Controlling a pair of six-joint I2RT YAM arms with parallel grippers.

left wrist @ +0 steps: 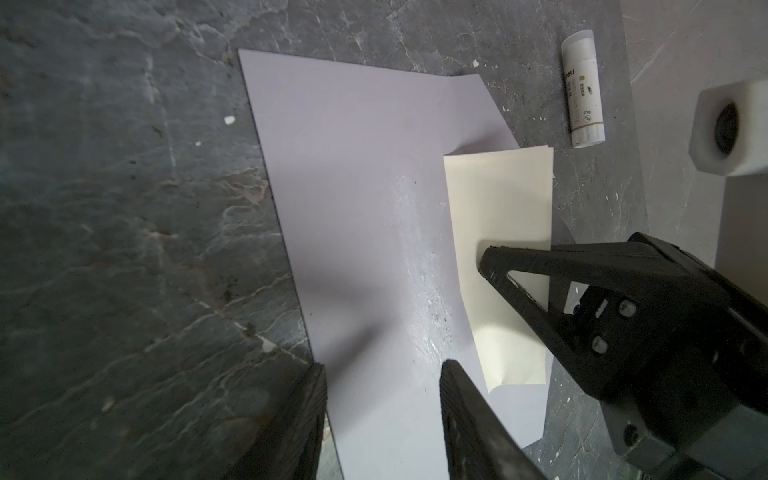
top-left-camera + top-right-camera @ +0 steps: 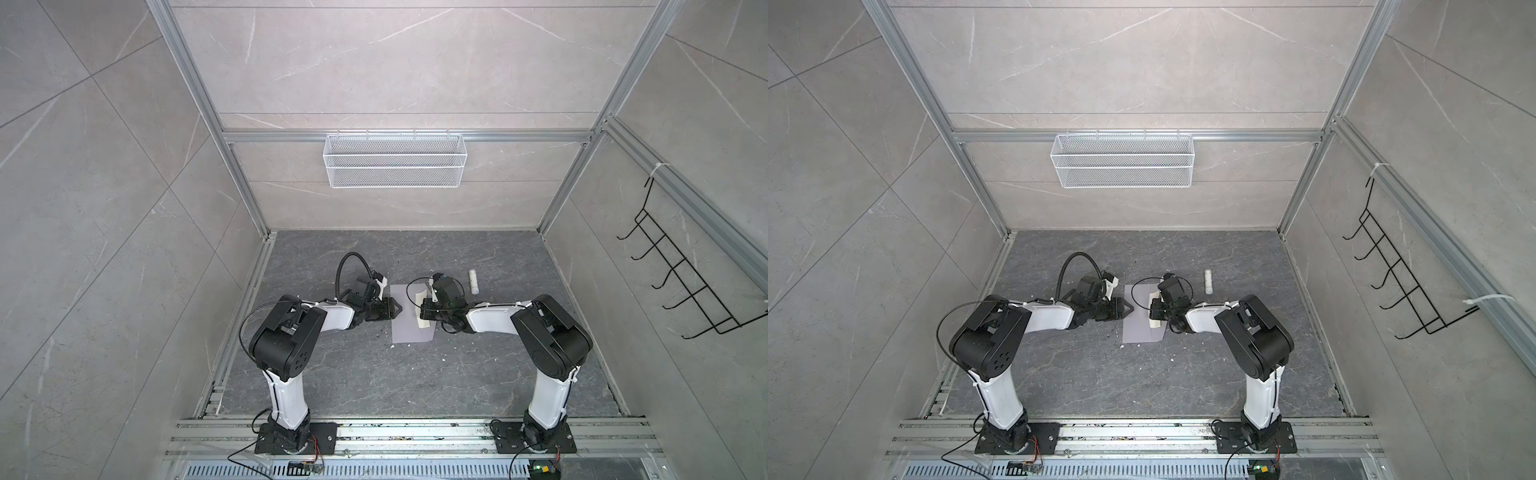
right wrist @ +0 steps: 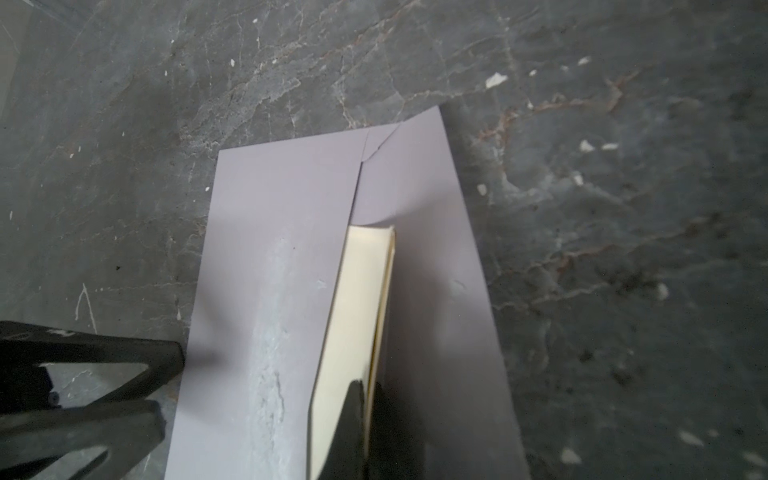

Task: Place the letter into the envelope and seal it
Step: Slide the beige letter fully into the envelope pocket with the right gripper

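table (image 2: pixel 457 374): dark marbled, reached over by both arms | envelope (image 1: pixel 353 208): laid flat mid-table, flap opened rightward | letter (image 1: pixel 498 208): folded, one long edge tucked under the envelope's mouth, the rest laid over the flap | right pincer (image 1: pixel 490 262): the letter is pinched | left pincer (image 1: pixel 382 370): held spread over the envelope's left edge | glue stick (image 1: pixel 582 89): laid near the flap, apart
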